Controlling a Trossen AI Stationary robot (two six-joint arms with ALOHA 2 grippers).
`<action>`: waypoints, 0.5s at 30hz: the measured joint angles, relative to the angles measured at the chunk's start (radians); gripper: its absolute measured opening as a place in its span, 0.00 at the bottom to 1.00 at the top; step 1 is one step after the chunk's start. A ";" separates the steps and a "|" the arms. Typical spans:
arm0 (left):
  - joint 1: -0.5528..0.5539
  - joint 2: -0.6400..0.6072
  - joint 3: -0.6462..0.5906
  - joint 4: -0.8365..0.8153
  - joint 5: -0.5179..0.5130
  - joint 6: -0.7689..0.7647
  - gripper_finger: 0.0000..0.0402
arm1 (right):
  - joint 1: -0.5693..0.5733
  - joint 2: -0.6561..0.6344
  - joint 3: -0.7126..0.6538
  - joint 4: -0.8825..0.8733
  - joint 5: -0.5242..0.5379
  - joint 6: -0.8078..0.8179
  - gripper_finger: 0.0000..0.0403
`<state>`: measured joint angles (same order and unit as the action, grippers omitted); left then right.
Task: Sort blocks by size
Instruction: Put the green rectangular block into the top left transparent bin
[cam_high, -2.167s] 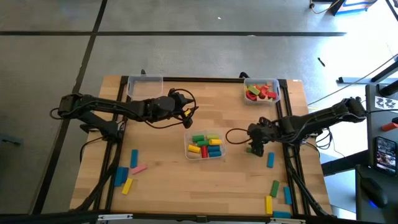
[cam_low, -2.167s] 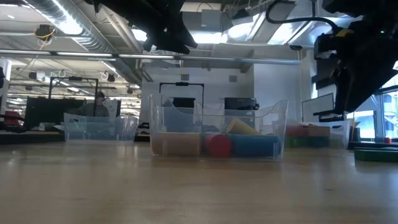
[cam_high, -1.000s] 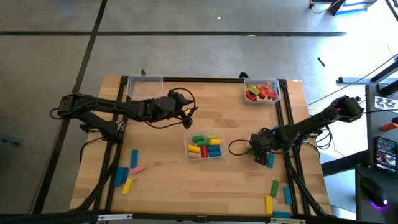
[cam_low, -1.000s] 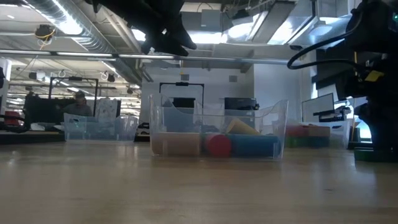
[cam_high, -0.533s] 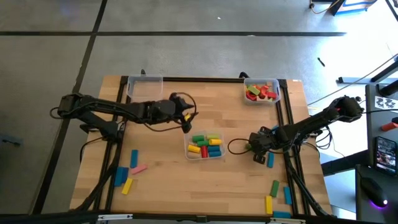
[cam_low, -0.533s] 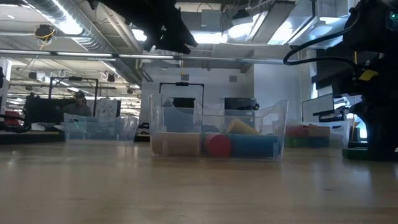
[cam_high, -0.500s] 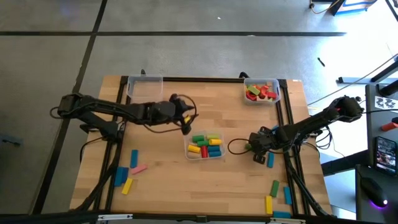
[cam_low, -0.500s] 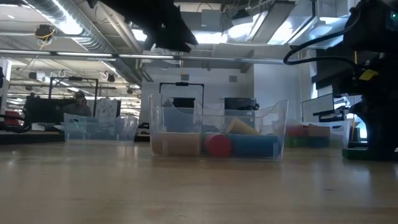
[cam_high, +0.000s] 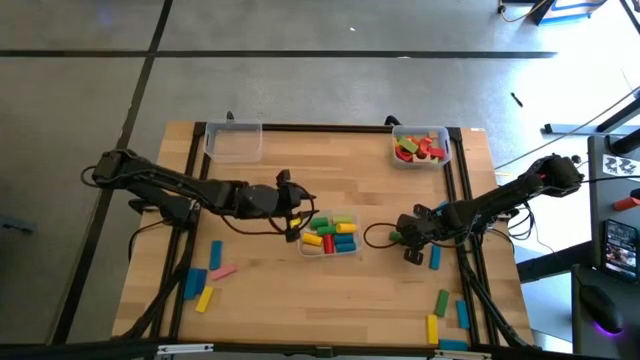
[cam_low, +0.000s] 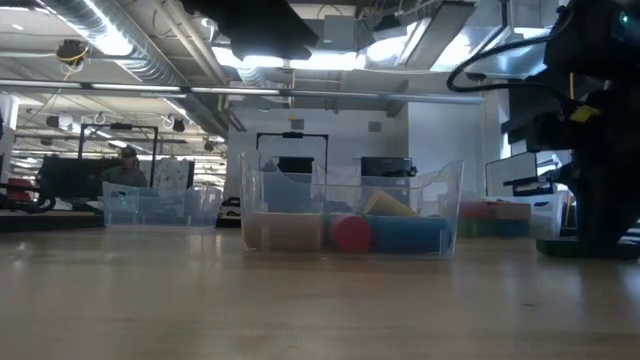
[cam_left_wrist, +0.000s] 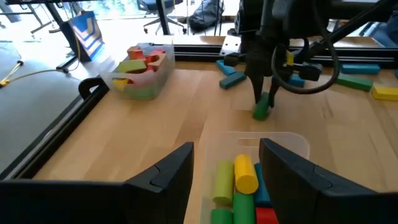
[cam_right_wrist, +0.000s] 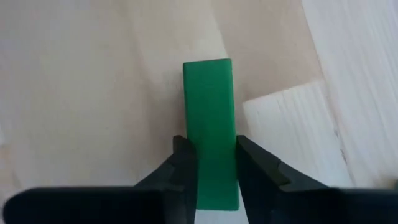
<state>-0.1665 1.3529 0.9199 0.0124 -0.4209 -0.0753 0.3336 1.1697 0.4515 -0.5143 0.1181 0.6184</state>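
Right hand (cam_right_wrist: 208, 163) newly around green block (cam_right_wrist: 209, 118)

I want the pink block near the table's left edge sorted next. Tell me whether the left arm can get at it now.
Probably yes. The pink block lies in the open beside two other blocks, nothing over it, and the left gripper hangs open and empty at the middle bin, on that block's side.

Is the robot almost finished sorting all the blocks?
Not yet. Many blocks already sit in the middle bin and the far bin. The right gripper is closed on a green block on the table; the left gripper hovers open over the middle bin. Loose blocks remain near both front corners.
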 joint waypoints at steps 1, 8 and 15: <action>0.000 0.000 0.000 0.000 0.000 0.000 0.44 | 0.000 -0.003 0.009 -0.002 -0.003 -0.005 0.22; 0.000 0.000 0.000 -0.001 -0.001 -0.048 0.44 | 0.000 -0.014 0.068 0.002 -0.002 -0.067 0.19; 0.000 0.004 0.000 -0.003 -0.001 -0.048 0.44 | 0.000 -0.015 0.074 0.001 -0.010 -0.065 0.09</action>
<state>-0.1665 1.3567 0.9195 0.0090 -0.4217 -0.1232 0.3336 1.1545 0.5255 -0.5133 0.1084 0.5538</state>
